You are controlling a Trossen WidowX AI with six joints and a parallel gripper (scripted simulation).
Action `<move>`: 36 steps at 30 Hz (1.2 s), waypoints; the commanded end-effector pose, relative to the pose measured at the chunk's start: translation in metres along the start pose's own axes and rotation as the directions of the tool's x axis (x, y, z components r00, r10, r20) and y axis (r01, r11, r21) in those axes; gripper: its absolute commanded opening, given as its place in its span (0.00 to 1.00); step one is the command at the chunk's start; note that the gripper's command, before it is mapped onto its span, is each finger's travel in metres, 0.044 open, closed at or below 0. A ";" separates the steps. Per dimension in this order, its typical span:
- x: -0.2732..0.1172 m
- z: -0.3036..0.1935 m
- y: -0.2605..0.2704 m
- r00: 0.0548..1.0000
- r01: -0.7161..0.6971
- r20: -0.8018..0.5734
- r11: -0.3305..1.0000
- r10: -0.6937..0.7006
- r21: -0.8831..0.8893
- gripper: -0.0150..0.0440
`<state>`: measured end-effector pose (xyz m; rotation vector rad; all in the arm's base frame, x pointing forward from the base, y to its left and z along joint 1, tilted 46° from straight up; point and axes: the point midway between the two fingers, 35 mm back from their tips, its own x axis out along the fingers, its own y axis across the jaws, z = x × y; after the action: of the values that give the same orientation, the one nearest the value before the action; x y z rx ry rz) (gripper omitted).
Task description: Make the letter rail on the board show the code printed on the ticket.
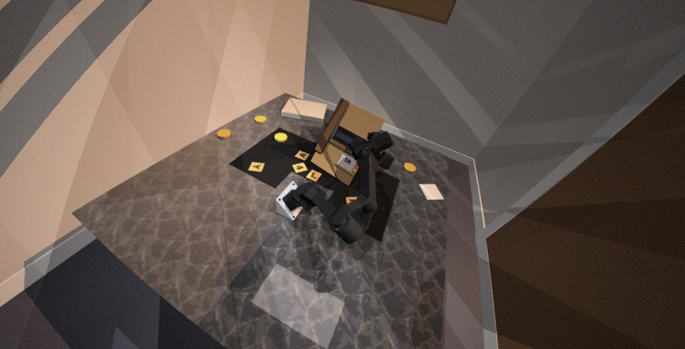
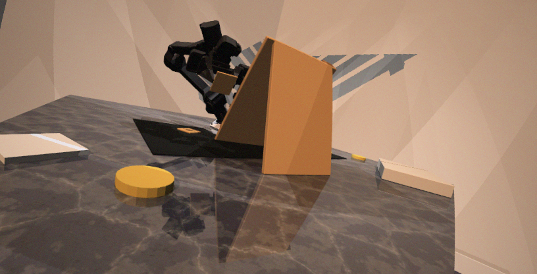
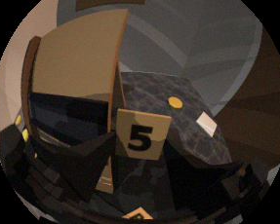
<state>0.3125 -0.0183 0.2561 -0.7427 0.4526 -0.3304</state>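
From here the arm [image 1: 368,179] covers part of the board [image 1: 360,120]. The ticket's print [image 1: 347,161] is small, perhaps "SR". One tile [image 1: 351,200] is partly hidden; in the wrist view, another tile's [image 3: 138,213] lower part is cut off.

We read a bold black "5" on the tile [image 2: 223,82] [image 3: 142,134] in the gripper [image 1: 367,146] [image 2: 224,78] [image 3: 140,138]. The ticket [image 1: 347,161] shows "5R", though its first character is blurry. Other tiles' letters are unclear.
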 end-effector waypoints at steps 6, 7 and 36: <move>0.000 -0.001 0.006 1.000 0.002 -0.002 1.000 -0.002 0.004 0.25; 0.000 -0.001 0.006 1.000 0.002 -0.002 1.000 -0.002 0.004 0.25; 0.000 -0.001 0.021 1.000 0.002 -0.003 1.000 -0.002 0.004 0.25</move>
<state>0.3152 -0.0058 0.2430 -0.7422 0.4535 -0.3297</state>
